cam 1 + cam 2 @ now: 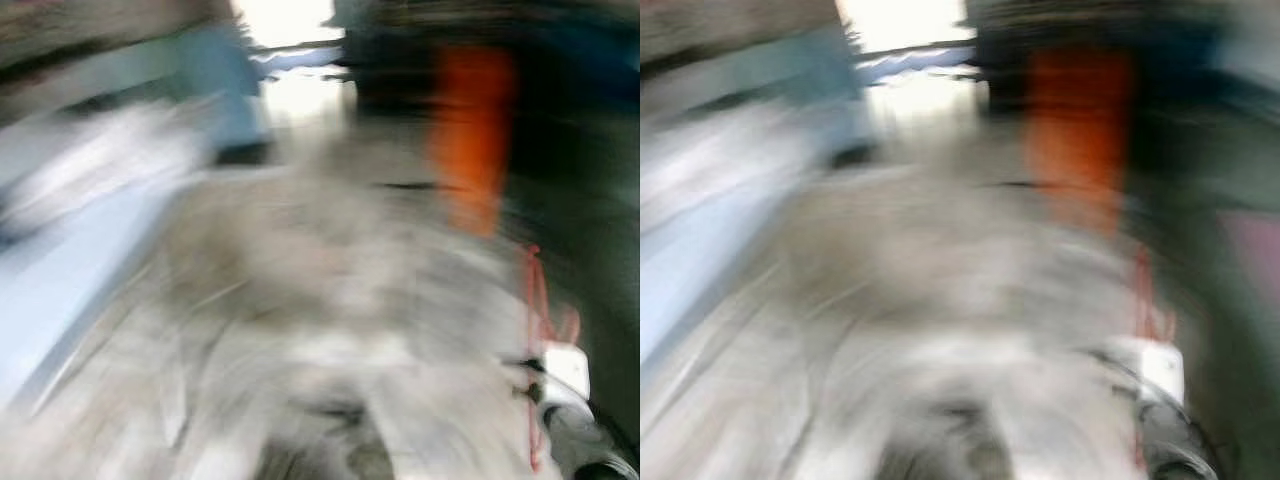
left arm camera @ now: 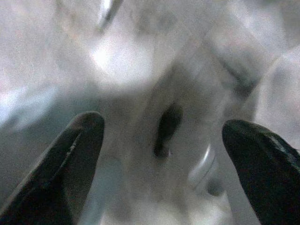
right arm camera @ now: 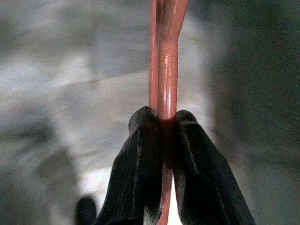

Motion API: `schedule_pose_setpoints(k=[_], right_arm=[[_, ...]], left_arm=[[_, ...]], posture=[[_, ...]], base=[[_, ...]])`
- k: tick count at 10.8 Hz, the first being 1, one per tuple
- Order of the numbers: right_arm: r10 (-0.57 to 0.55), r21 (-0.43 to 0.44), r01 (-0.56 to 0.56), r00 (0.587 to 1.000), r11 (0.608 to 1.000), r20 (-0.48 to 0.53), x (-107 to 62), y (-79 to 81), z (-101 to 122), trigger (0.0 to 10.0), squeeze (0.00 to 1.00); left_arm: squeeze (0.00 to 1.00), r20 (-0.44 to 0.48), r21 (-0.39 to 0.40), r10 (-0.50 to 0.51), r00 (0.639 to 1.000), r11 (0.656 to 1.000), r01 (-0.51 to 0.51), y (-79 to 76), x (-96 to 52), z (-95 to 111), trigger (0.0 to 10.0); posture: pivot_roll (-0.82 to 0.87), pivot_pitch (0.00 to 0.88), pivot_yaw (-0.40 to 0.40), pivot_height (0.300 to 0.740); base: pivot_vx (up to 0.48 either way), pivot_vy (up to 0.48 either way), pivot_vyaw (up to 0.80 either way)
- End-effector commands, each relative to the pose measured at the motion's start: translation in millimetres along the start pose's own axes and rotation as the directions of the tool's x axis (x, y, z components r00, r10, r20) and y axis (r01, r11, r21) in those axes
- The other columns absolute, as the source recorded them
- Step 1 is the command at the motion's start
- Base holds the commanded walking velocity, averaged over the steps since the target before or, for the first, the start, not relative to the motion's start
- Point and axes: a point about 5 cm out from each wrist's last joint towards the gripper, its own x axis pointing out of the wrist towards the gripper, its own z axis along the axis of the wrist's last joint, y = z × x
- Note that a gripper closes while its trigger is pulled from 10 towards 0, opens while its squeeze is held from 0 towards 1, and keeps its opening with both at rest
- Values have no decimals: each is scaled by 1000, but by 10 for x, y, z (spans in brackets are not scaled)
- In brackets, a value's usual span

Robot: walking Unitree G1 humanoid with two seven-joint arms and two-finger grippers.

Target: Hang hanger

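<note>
My left gripper (image 2: 161, 140) is hanging wide open with nothing between its fingers. At the lower right of the blurred head view, my right gripper (image 3: 161, 124) is squeezing the red hanger (image 3: 166, 56) tightly, fingers closed on its thin bar. I judge I should be walking steadily, keeping this hold firm until a rail appears.

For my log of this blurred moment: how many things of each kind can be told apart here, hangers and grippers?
Red hanger: 1, clamped in the right gripper
Grippers: 2, right gripper and left gripper, the left one open with nothing between its fingers
Total: 3
</note>
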Motion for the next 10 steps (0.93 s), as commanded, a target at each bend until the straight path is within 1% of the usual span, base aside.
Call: schedule_pose_setpoints(k=[1, 2, 3, 4, 5, 6, 7, 8, 9, 10], right_arm=[[104, 11, -104, 994, 995, -35, -23, 341, -129, 10000, 0], [92, -2, -92, 996, 996, 7, -10, 297, -45, 10000, 0], [103, -17, -102, 994, 995, 46, 2, 284, 47, 10000, 0], [117, -15, -116, 986, 993, 123, 25, 250, 261, 10000, 0], [146, -53, -138, 968, 989, 203, 38, 242, 521, 10000, 0], [163, -44, -157, 951, 987, 263, 37, 233, 723, 10000, 0], [167, -41, -163, 941, 986, 294, 33, 228, 823, 10000, 0], [200, -13, -209, 915, 978, 350, 16, 250, 997, 10000, 0], [229, 3, -250, 893, 968, 386, -3, 280, 1127, 10000, 0], [266, -103, -246, 869, 964, 418, -39, 356, 1286, 10000, 0]], left_arm=[[0, 201, 145, -78, 976, 988, 49, -384, 95, 718, 10000], [0, 248, 170, -79, 966, 985, 37, -368, 79, 748, 10000], [0, 260, 191, -126, 957, 979, 77, -364, 64, 770, 10000], [0, 312, 346, -142, 939, 938, 27, -453, 54, 911, 10000], [0, 367, 327, -119, 923, 945, -8, -463, 35, 1080, 10000], [0, 423, 276, -117, 898, 961, -4, -504, 11, 1242, 10000], [0, 453, 250, -122, 883, 968, 5, -544, -3, 1330, 10000], [0, 501, 199, -174, 848, 976, 83, -686, -32, 1500, 10000], [0, 557, 222, -209, 804, 970, 98, -802, -81, 1657, 10000], [0, 617, 262, -261, 742, 958, 119, -930, -166, 1868, 10000]], posture=[[-228, 0, 127, 740], [-224, 0, 122, 740], [-225, 0, 119, 740], [-219, 0, 108, 740], [-219, 0, 103, 740], [-225, 0, 96, 740], [-228, 0, 94, 740], [-231, 0, 89, 740], [-230, 0, 82, 740], [-228, 0, 76, 740]], base=[[0, 0, 0], [0, 0, 0], [0, 0, 0], [0, 0, 0], [0, 0, 0], [0, 0, 0], [0, 0, 0], [0, 0, 0], [0, 0, 0], [0, 0, 0]])
